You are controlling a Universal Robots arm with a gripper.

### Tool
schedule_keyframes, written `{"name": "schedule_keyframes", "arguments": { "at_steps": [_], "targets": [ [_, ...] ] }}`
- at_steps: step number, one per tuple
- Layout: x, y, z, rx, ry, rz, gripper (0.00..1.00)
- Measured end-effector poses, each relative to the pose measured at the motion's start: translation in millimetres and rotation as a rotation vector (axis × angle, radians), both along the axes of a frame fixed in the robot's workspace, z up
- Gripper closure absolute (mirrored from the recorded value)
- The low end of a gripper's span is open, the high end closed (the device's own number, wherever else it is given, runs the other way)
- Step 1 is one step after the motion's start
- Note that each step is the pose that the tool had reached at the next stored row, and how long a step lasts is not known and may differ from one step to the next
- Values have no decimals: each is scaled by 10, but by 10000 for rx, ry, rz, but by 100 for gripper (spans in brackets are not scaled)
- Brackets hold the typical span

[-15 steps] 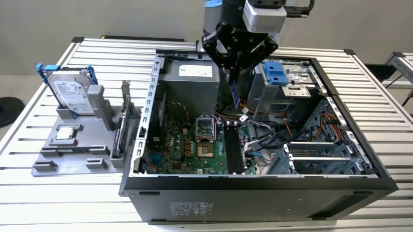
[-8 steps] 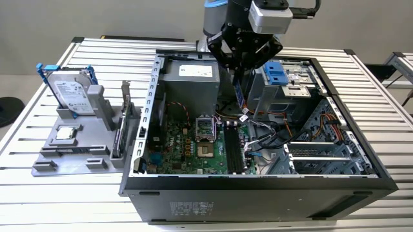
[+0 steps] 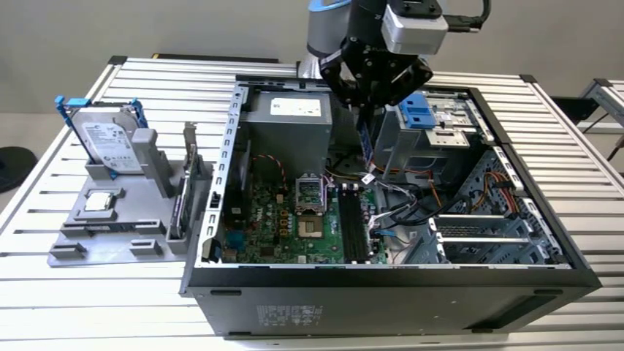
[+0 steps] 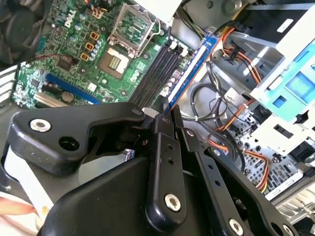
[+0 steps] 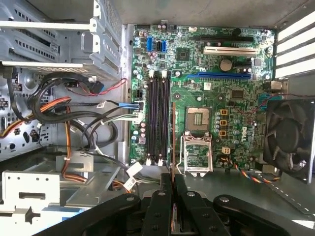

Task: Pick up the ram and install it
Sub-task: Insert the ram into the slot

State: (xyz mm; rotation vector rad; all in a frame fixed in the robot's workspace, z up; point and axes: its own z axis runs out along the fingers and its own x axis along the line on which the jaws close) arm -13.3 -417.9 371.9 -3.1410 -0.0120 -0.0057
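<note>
1. I have the end effector clenched on the ram, which hangs on edge inside the open computer case.
2. In the first wrist view the ram shows edge-on above the motherboard, just beside the black memory slots. It is not seated.
3. My read: a light, stiff, thin board, fragile at the chips and contact edge. Best pinched on the flat faces at mid-length near the top edge, so it can't pivot.

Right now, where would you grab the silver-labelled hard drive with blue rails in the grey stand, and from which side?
The silver-labelled hard drive: probably its upper part, from above, fingers on its flat faces. It stands near upright, lower end in the grey stand. The gripper is shut on the dark ram stick.
</note>
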Motion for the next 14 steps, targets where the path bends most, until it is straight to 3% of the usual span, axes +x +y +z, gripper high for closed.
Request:
{"name": "schedule_keyframes", "arguments": {
  "at_steps": [14],
  "targets": [
    [72, 0, -40, 8, -1, -19, 100]
  ]
}}
